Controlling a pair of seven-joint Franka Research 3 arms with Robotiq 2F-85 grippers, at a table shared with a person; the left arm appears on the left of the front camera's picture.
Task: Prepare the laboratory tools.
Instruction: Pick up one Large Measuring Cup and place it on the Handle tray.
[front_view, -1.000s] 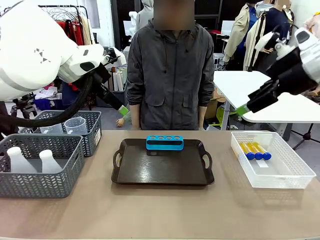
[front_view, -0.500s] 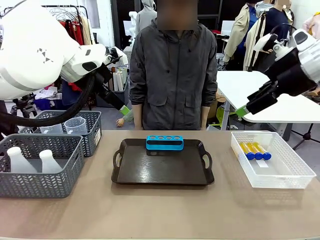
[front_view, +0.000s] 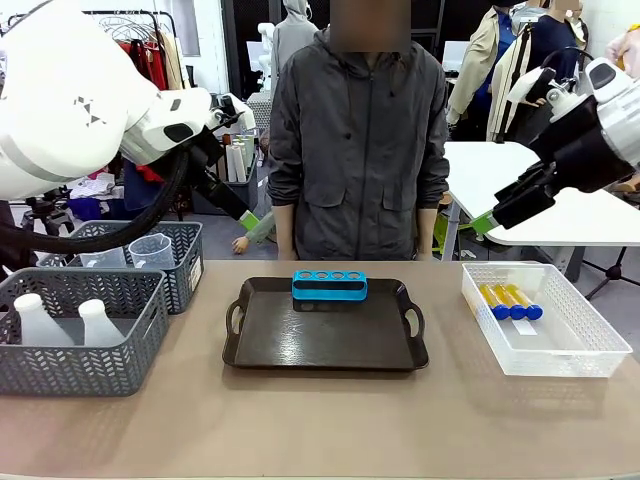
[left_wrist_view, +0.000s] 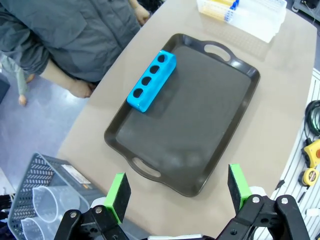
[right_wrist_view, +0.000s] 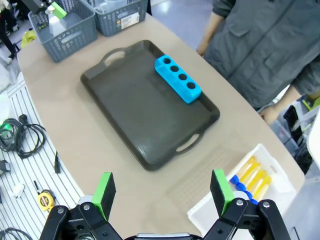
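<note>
Looking at a bright blue tube rack (front_view: 329, 285): a long, rounded block showing four round holes in one row, lying along the far edge of the black tray (front_view: 325, 345) at the middle of the table. Finding the yellow blue-capped tubes (front_view: 510, 300) lying side by side in the far part of a white latticed bin (front_view: 560, 362) on the right. Noting translucent white flasks (front_view: 38, 322) standing upright in the near grey basket (front_view: 80, 370) on the left, and clear measuring jugs (front_view: 152, 250) standing in the far grey basket (front_view: 185, 270) just behind it.

Hovering well above the table on the left, near the far basket: the left gripper (left_wrist_view: 178, 189), released, jaws spread wide, green pads (left_wrist_view: 119, 192) well apart and grasping nothing. Hanging raised on the right, well above the bin: the right gripper (right_wrist_view: 162, 191), likewise released, jaws wide, nothing between them. Standing at the far side behind the tray: a person in a grey jacket (front_view: 355, 150), arms hanging down.

Counting one rack with four holes, three tubes, two flasks, two jugs from the left wrist, two grey baskets, one tray, one bin.
</note>
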